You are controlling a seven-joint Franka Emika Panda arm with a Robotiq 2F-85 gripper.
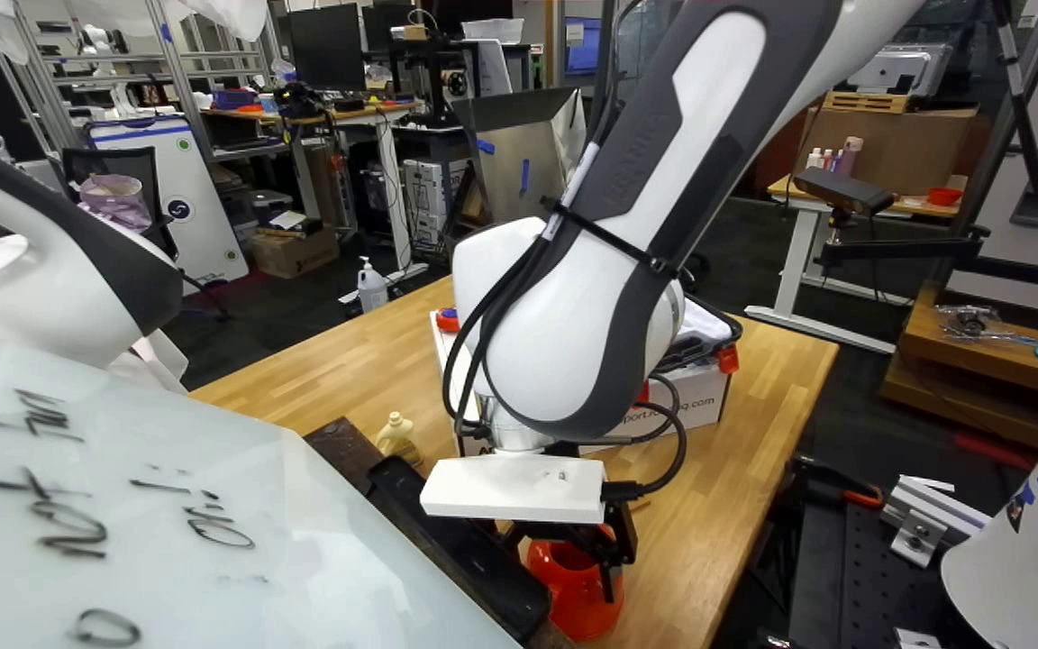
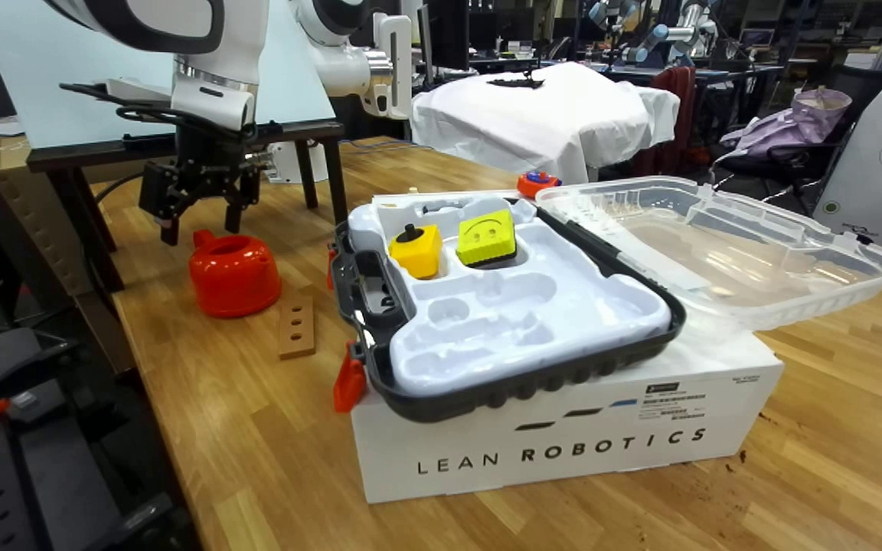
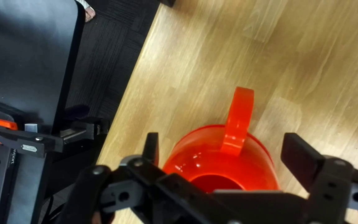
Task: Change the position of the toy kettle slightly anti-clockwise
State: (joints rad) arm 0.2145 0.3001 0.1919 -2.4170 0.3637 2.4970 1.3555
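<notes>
The toy kettle is a round, bright orange-red plastic pot with an open top. It stands upright on the wooden table in both exterior views (image 1: 580,606) (image 2: 234,282), and it also shows in the wrist view (image 3: 210,155). Its strap-like handle (image 3: 239,115) points to the top of the wrist view. My gripper (image 2: 201,223) is open and empty, just above the kettle. In the wrist view the fingers (image 3: 222,146) lie on either side of the kettle's body, with a gap at each side. The near part of the kettle is hidden behind the gripper there.
A wooden block with holes (image 2: 297,329) lies beside the kettle. A white box (image 2: 563,451) carries an open case (image 2: 517,321) with yellow toys. A whiteboard (image 1: 168,505) stands close by on a dark stand. The table edge (image 3: 135,71) runs near the kettle.
</notes>
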